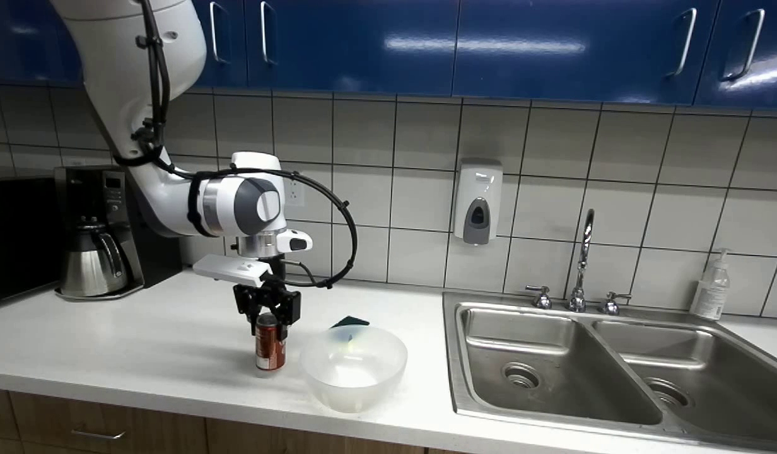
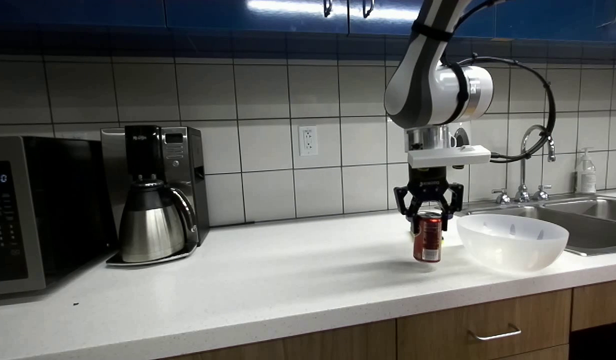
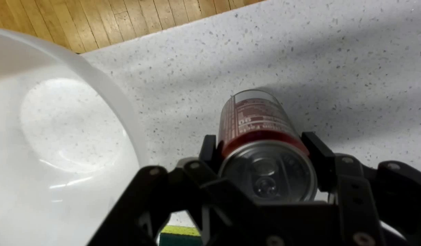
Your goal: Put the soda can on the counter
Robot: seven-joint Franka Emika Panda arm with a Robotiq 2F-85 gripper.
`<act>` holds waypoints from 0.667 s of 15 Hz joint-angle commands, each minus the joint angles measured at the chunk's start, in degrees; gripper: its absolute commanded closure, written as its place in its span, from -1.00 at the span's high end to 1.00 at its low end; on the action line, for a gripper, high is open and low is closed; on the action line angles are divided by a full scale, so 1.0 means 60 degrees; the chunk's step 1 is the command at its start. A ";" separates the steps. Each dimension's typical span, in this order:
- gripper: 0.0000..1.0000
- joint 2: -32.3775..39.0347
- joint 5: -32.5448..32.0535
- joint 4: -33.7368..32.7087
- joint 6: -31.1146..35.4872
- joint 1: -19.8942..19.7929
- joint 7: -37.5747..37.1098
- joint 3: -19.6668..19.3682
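Note:
The red soda can (image 1: 270, 354) is upright between the fingers of my gripper (image 1: 268, 329), above the white counter (image 1: 142, 343). In an exterior view the can (image 2: 428, 246) has a small gap and a shadow under its base, so it hangs just above the counter (image 2: 268, 285). My gripper (image 2: 429, 224) is shut on the can's upper part. In the wrist view the can's silvery top and red side (image 3: 256, 118) sit between the two black fingers (image 3: 259, 145), one against each side. The back of the can's top is hidden by the gripper.
A clear round bowl (image 1: 354, 381) stands close beside the can, also in the wrist view (image 3: 106, 85). A green and yellow sponge-like item (image 3: 181, 235) lies behind. The steel double sink (image 1: 455, 353) is beyond the bowl. A coffee maker (image 2: 153, 225) and microwave (image 2: 63, 215) stand opposite.

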State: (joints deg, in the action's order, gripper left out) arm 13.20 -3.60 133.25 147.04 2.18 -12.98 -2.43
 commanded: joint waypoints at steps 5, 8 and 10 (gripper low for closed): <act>-0.21 0.0129 -0.0690 0.0076 0.0521 0.0157 -0.0315 -0.0238; 0.79 0.0194 -0.0880 0.0040 0.0430 0.0211 -0.0427 -0.0305; 0.94 0.0188 -0.0978 0.0027 0.0323 0.0259 -0.0518 -0.0351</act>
State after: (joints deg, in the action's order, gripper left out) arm 14.95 -7.35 133.38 149.34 2.62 -13.57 -3.49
